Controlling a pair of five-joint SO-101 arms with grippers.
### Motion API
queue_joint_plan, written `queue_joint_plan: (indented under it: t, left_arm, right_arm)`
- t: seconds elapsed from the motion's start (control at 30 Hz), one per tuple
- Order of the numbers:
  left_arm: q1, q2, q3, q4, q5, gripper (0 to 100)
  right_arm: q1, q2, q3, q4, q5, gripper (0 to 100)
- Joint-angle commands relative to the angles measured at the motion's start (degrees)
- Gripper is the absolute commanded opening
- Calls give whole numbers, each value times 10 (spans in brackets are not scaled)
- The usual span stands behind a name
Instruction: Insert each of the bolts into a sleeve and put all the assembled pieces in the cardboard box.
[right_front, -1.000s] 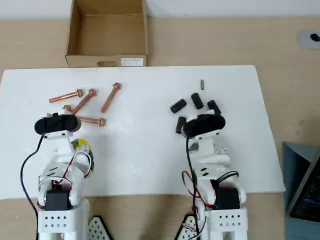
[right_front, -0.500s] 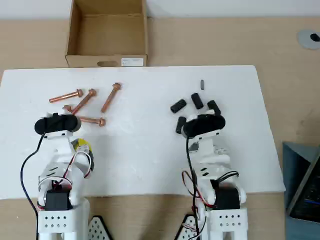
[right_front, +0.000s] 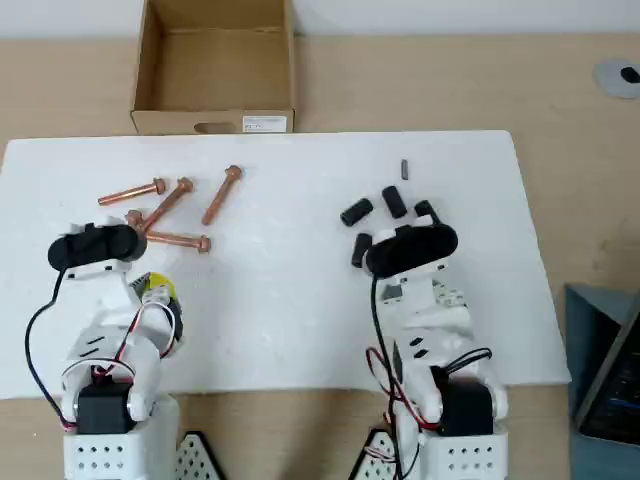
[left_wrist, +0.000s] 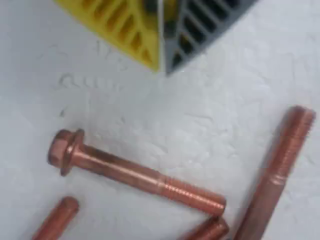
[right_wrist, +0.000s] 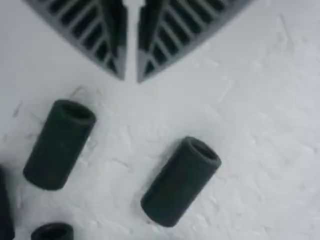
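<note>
Several copper bolts lie on the white mat: one (right_front: 130, 192) at far left, two (right_front: 165, 205) (right_front: 222, 194) beside it, and one (right_front: 182, 240) nearest the left arm (right_front: 92, 246). In the left wrist view my left gripper (left_wrist: 161, 67) is shut and empty, just short of a flanged bolt (left_wrist: 135, 172); another bolt's shank (left_wrist: 272, 175) lies beside it. Black sleeves (right_front: 356, 212) (right_front: 394, 201) (right_front: 360, 250) lie in front of the right arm (right_front: 412, 248). My right gripper (right_wrist: 131, 75) is shut, with nothing in it, just above two sleeves (right_wrist: 60, 145) (right_wrist: 181, 181).
The open cardboard box (right_front: 215, 122) stands beyond the mat at the back left. A small dark pin (right_front: 405, 169) lies behind the sleeves. A dark device (right_front: 605, 370) sits off the mat at the right edge.
The left arm's wrist has swung a little to the left, away from the nearest bolt. The right arm's wrist has shifted slightly to the right. Bolts and sleeves have not moved.
</note>
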Motion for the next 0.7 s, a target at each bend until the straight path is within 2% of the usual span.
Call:
queue_joint_plan:
  t: [0.0,0.17,0.37,0.57,0.67]
  left_arm:
    - [4,46,-72,2,5,5]
    - [2,170,-163,1,5,5]
    - [1,364,-321,5,4,6]
    - [-1,524,-434,8,4,5]
    - [-1,579,-482,34,3,5]
  right_arm:
    - [4,-22,-57,9,11,12]
    - [6,106,-152,11,7,12]
    - [10,332,-305,11,7,12]
    - [64,551,-478,11,7,12]
    - [99,654,-557,12,11,12]
